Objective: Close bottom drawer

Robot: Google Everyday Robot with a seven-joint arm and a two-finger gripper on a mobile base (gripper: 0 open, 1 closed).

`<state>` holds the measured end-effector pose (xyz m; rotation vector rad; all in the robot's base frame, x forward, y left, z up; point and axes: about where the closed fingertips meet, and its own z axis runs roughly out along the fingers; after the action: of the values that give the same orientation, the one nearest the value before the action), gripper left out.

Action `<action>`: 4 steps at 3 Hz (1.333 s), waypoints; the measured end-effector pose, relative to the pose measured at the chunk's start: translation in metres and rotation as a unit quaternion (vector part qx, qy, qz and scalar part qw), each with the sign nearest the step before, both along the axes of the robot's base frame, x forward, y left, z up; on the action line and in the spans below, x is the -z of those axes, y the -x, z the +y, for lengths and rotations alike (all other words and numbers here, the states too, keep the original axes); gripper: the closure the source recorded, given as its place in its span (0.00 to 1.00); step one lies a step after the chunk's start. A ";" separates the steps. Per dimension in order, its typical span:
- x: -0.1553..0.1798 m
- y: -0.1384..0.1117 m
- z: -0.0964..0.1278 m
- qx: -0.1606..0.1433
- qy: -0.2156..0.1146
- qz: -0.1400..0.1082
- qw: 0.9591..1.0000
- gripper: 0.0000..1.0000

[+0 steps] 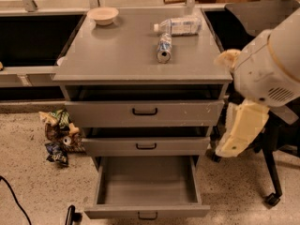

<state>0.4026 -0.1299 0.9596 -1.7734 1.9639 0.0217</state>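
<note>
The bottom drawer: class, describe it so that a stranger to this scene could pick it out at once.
Find the grey cabinet in the middle. Of its three drawers, the bottom drawer is the lowest; it alone is pulled far out, its deep box open and empty. The pincer hangs at the cabinet's right side.

Office-like workroom: grey drawer cabinet (126, 50), wheeled chair (271, 172); pincer (238, 137) hangs beside cabinet.

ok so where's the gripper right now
In the camera view the gripper hangs at the right, beside the grey cabinet, level with the top drawer and up right of the open bottom drawer.
</note>
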 end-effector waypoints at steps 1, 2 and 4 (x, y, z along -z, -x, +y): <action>0.052 0.009 0.016 -0.016 -0.010 0.045 0.999 0.00; 0.052 0.009 0.016 -0.016 -0.010 0.046 0.999 0.00; 0.164 0.012 0.064 -0.085 -0.007 0.085 0.993 0.00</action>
<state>0.3902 -0.0661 0.7953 -1.9812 1.9149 0.2493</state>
